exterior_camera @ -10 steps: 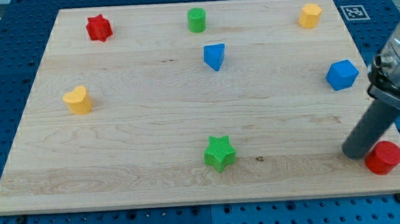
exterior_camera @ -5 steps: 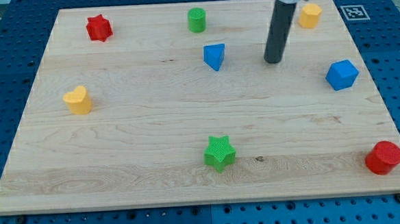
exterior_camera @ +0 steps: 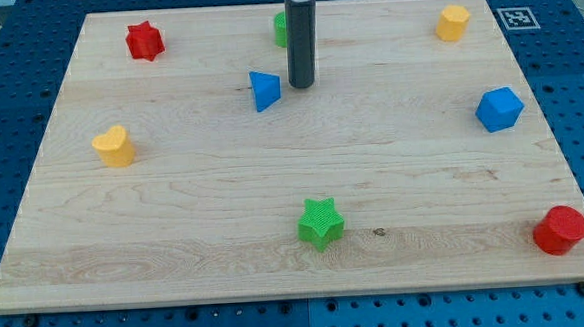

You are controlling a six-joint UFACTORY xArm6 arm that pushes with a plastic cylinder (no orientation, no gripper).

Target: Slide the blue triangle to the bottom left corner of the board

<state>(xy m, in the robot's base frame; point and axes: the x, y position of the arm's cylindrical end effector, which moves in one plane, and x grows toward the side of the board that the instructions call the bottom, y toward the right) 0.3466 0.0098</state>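
Observation:
The blue triangle (exterior_camera: 263,90) lies on the wooden board (exterior_camera: 173,190), left of centre in the upper half. My tip (exterior_camera: 301,85) stands just to the triangle's right, close beside it; I cannot tell if they touch. The rod rises to the view's top and hides most of a green cylinder (exterior_camera: 280,28) behind it.
A red star (exterior_camera: 144,40) is at the top left, a yellow block (exterior_camera: 114,146) at the left, a green star (exterior_camera: 321,223) at bottom centre. A yellow block (exterior_camera: 454,22) is top right, a blue cube (exterior_camera: 498,109) at the right, a red cylinder (exterior_camera: 560,231) bottom right.
My tip swept from the bottom right up and then left across the board. The blue triangle has shifted to the left and turned.

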